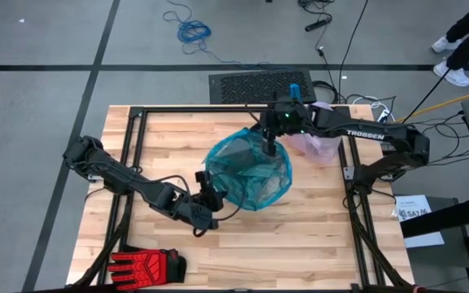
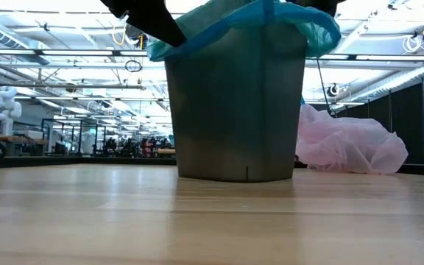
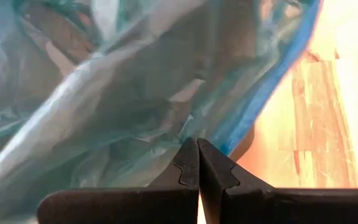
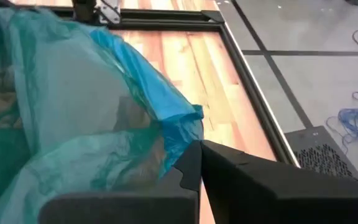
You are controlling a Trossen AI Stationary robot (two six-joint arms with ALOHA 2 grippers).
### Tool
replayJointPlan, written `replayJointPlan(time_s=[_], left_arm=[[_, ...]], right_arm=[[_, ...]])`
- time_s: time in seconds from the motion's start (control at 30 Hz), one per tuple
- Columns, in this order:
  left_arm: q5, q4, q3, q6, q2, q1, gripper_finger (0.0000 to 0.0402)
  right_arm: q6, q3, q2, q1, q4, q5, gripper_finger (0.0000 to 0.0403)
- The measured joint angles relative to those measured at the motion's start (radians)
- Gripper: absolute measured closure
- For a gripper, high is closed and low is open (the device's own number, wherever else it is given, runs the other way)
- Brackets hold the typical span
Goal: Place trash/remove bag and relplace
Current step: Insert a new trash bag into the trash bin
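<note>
A grey bin stands upright on its base mid-table. A teal-green bag is draped in and over its mouth, its blue rim folded over the top edge. My left gripper is shut at the bag's near-left side. My right gripper is shut at the bag's far side. The pale pink bag lies crumpled on the table beyond the bin, toward the right. The trash is hidden. My left gripper pinches the teal film just inside the blue rim between its two fingers, slanting down from the table's near left. Creases in the film run toward the fingertips. One layer or several, I cannot tell. My right gripper pinches the bag's blue rim between its two fingers, coming slantwise down from the table's far right. The rim bunches into a fold at the fingertips. From there the film hangs slack toward the bin.
A red-and-black glove lies at the table's near left corner. A black frame rail runs along the table's edges. Bare wood lies in front of the bin.
</note>
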Motion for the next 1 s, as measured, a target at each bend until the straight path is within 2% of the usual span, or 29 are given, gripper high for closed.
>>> replayJointPlan(time_s=[0.13, 0.33, 0.67, 0.9, 1.0], left_arm=[[-0.001, 0.000, 0.000, 0.000, 0.000, -0.007, 0.0402], [-0.001, -0.021, 0.000, -0.002, -0.004, -0.010, 0.0402], [-0.028, -0.088, 0.000, -0.045, -0.027, -0.029, 0.0402], [-0.061, -0.191, 0.000, -0.109, -0.058, -0.069, 0.0401], [-0.070, -0.218, 0.000, -0.129, -0.069, -0.080, 0.0401]], right_arm=[[0.034, 0.002, 0.041, -0.008, -0.047, -0.068, 0.0403], [0.066, 0.000, 0.090, 0.006, -0.103, -0.083, 0.0402], [0.182, 0.001, 0.066, 0.081, -0.186, -0.122, 0.0402], [0.285, 0.001, 0.059, 0.199, -0.210, -0.082, 0.0403], [0.338, 0.000, 0.044, 0.242, -0.228, 0.004, 0.0403]])
